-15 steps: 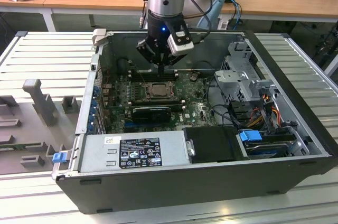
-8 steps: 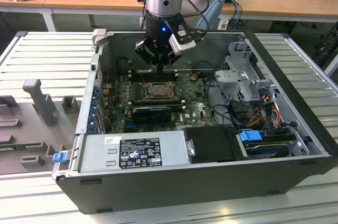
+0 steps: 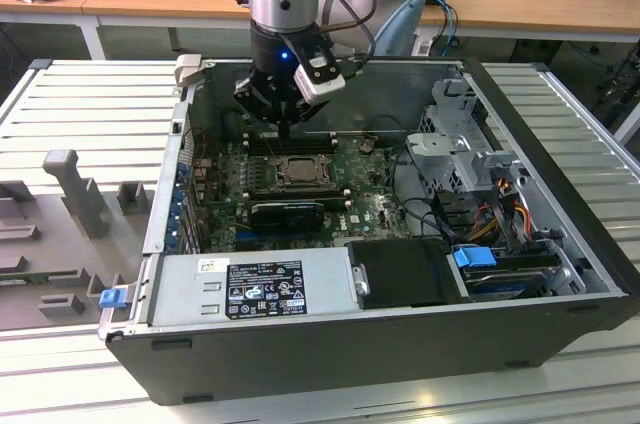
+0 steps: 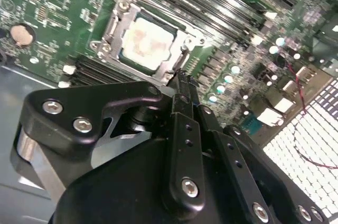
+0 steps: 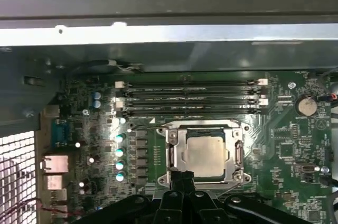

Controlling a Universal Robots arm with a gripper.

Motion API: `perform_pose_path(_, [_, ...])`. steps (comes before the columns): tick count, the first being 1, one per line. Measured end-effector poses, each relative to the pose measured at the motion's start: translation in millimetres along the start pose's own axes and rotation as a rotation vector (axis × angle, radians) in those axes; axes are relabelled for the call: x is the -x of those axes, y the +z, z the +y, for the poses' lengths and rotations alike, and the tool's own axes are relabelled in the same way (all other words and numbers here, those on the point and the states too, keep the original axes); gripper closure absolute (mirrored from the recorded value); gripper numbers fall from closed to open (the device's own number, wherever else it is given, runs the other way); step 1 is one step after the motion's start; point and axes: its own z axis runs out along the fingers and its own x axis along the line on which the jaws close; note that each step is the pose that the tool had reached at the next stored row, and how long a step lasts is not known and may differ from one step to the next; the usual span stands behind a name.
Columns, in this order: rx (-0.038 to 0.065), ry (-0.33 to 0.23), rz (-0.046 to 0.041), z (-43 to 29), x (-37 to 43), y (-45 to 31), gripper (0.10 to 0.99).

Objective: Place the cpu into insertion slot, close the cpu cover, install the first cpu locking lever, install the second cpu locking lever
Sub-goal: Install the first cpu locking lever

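Fingers [image 5: 182, 177] pressed together in the air above the closed cpu cover [image 5: 176, 150]; cpu [image 5: 205, 154] lies seated below my tip.

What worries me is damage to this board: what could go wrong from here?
1. The gripper tip hovers above the metal frame around the chip; a sideways slip could scrape the chip or the green board.
2. Small round capacitors stand close beside the frame; the gripper's wide body could knock them.
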Motion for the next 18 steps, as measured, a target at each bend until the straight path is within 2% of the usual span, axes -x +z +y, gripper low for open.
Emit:
perform_pose_path(1, [0.000, 0.000, -0.0013, -0.1, -4.1, 0.0, 0.980])
perform_pose_path(13, [0.001, -0.025, -0.0021, -0.3, -30.4, 0.6, 0.980])
perform_pose_path(15, [0.001, -0.026, -0.0019, 1.1, -35.1, 1.5, 0.980])
perform_pose_path(18, [0.001, -0.028, -0.0019, 7.1, -40.5, 4.5, 0.980])
